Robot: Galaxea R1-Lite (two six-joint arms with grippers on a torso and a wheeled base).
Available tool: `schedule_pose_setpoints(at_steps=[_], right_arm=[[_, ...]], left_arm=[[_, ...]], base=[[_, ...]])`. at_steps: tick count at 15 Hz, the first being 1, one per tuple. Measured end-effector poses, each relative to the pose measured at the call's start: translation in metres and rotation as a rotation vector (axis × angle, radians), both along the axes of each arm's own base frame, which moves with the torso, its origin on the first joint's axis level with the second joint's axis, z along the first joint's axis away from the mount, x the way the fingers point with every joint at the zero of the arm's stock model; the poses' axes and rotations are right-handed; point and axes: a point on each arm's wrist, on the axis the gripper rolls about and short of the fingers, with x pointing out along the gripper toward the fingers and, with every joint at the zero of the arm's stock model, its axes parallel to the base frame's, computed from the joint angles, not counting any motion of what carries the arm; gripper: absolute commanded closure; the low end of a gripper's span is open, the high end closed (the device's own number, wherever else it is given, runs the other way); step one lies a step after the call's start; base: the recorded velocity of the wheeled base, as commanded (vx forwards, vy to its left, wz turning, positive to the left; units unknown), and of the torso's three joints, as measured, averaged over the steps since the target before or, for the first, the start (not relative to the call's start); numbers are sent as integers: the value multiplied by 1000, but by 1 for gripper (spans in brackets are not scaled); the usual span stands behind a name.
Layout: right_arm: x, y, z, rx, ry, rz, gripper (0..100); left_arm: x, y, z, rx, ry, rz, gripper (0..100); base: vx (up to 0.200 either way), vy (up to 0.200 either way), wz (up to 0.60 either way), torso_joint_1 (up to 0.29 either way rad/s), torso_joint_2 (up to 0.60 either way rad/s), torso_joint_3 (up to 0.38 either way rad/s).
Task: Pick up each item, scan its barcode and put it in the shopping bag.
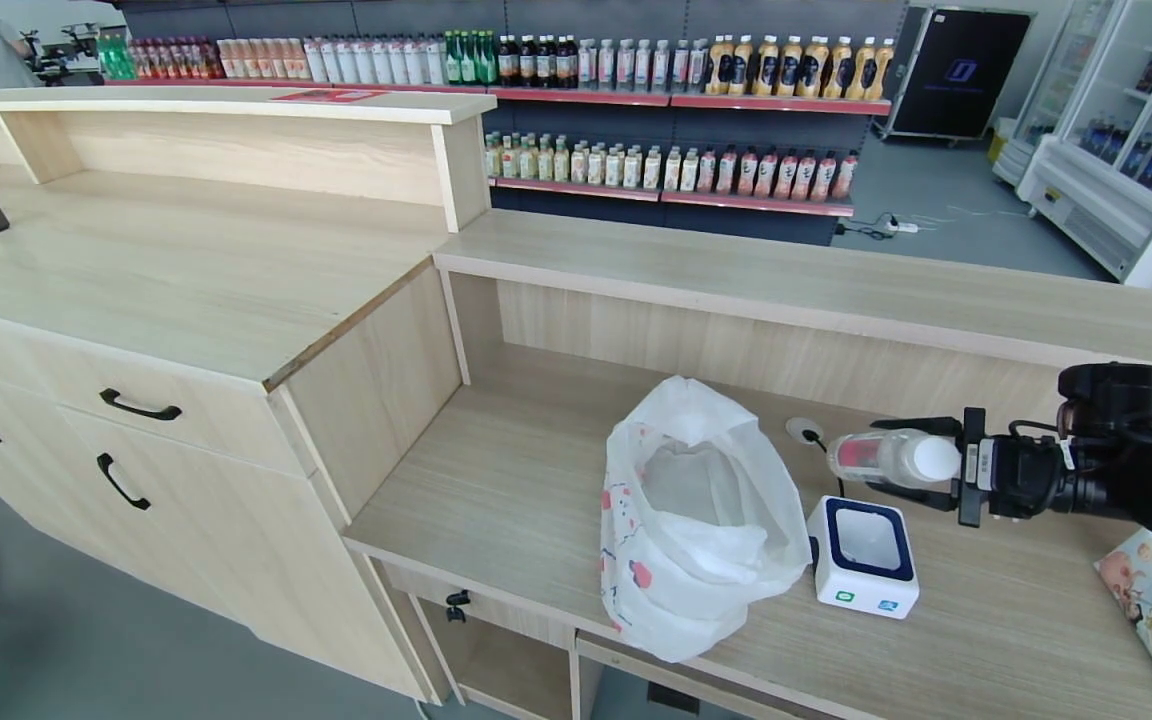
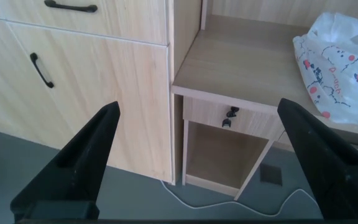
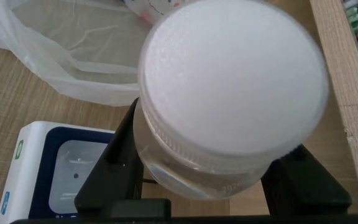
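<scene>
Clear plastic bottle with a white cap (image 1: 898, 458) lies sideways in your right tool (image 1: 876, 458), fingers closed around it, just above and behind the white scan box with the dark blue window (image 1: 864, 555). Turn its pink label (image 1: 854, 455) down to that window, slow and steady. The white plastic bag with red spots (image 1: 636, 560) sits open beside the box. Your left tool (image 2: 199, 106) hangs wide open, empty, far from the box. The label's words are too small to read.

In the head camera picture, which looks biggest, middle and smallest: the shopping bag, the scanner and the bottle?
1. shopping bag, by far
2. scanner
3. bottle, longer but thinner; it is close to the scanner, so I am unsure
</scene>
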Motion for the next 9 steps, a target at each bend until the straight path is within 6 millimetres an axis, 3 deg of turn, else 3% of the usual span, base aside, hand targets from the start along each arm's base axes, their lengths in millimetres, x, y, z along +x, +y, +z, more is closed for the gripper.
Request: schedule_pose_setpoints(at_steps=[6,9], right_arm=[[-2,0,0,9,22,-2,100],[-12,1,22,135,176,-73,100]], left_arm=[[0,0,0,0,0,0,0],[0,0,0,0,0,0,0]], base=[[0,0,0,0,0,0],[0,0,0,0,0,0]])
